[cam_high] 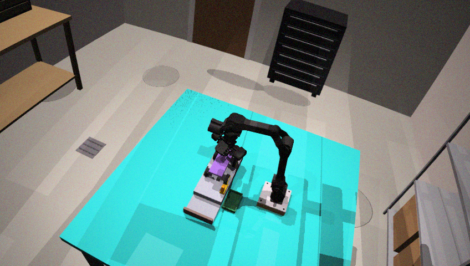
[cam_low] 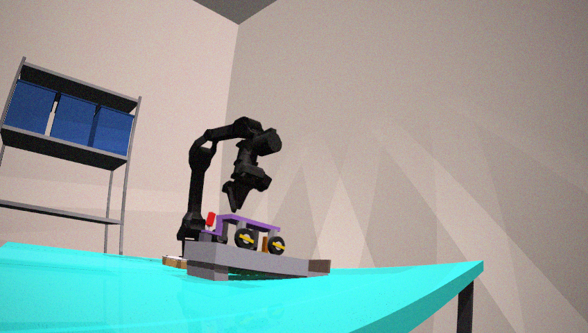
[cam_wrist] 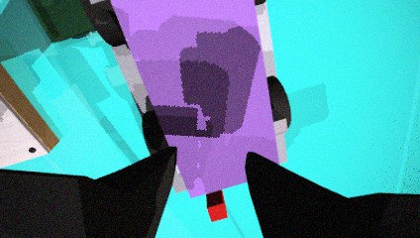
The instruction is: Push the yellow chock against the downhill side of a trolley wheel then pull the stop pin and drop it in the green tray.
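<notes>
The gripper (cam_low: 238, 205) is hovering half-open and empty over the trolley (cam_high: 217, 167) mid-table, while the chock (cam_high: 224, 188) is seemingly touching a wheel; a crooked pull on the stop pin (cam_wrist: 216, 206) risks rolling it.

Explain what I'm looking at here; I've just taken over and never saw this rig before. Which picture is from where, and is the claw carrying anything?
It is one black jointed arm bolted to a turquoise table. One picture looks down from above, one from low at the side, one from a camera on the wrist. On the table sits a grey ramp with a purple trolley on it, a red-headed pin at its upper end and a yellow wedge by a lower wheel. A green tray lies beside the ramp. The claw hangs above the trolley's upper end, partly open, carrying nothing.
</notes>
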`<state>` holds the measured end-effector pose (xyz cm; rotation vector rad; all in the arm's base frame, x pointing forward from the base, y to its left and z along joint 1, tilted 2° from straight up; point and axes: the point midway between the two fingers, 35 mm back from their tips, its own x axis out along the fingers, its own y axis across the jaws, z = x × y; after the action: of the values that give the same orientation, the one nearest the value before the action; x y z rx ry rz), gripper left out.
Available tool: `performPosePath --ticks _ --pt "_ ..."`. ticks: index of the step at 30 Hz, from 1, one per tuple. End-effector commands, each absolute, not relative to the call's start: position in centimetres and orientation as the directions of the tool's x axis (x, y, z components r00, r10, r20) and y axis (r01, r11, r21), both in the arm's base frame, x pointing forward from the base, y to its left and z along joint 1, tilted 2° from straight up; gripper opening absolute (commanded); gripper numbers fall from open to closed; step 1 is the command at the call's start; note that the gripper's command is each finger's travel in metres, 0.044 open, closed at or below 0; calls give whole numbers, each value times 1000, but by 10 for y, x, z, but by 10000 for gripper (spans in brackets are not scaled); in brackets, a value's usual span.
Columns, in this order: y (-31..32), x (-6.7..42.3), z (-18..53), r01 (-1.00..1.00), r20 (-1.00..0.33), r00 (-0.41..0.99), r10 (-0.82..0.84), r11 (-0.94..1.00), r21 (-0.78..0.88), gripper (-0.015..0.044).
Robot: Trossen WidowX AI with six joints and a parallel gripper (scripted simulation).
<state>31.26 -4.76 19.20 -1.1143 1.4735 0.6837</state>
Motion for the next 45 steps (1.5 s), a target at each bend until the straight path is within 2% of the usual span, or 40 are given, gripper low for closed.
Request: performPosePath --ticks 1,9,45 --pt "-70 309 199 -955 -954 45 -297 266 -128 190" --pt "-106 299 207 -998 -942 10 -334 62 -32 190" --pt "-118 300 169 -998 -942 10 -335 62 -33 190"
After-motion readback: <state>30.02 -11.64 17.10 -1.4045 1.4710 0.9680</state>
